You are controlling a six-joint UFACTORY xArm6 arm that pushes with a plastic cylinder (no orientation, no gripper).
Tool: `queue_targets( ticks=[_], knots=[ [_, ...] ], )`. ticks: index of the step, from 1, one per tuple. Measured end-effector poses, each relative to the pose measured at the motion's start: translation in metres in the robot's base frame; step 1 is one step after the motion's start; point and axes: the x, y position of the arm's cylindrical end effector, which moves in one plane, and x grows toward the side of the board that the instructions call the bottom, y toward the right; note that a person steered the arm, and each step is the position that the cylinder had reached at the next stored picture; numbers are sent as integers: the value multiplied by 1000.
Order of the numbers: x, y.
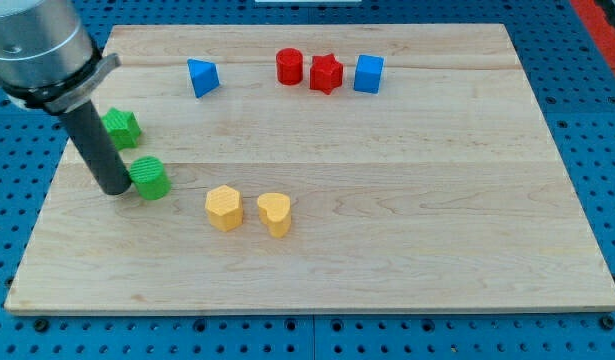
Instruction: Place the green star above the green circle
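Observation:
The green star [121, 126] lies near the board's left edge, partly hidden behind my rod. The green circle [149, 177] lies just below and to the right of it. My tip [114, 187] rests on the board touching the green circle's left side, below the green star.
A blue triangle [202, 76] sits at the upper left. A red cylinder [289, 66], a red star [326, 73] and a blue cube [368, 73] stand in a row at the top. A yellow hexagon [224, 208] and a yellow heart [274, 213] lie lower middle. The wooden board [437, 200] sits on a blue pegboard.

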Motion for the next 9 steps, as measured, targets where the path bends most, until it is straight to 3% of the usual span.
queue_targets(
  ticks=[2, 4, 5, 7, 9],
  knots=[
    [-3, -100],
    [-70, -81],
    [-84, -51],
    [-57, -71],
    [-89, -51]
  ],
)
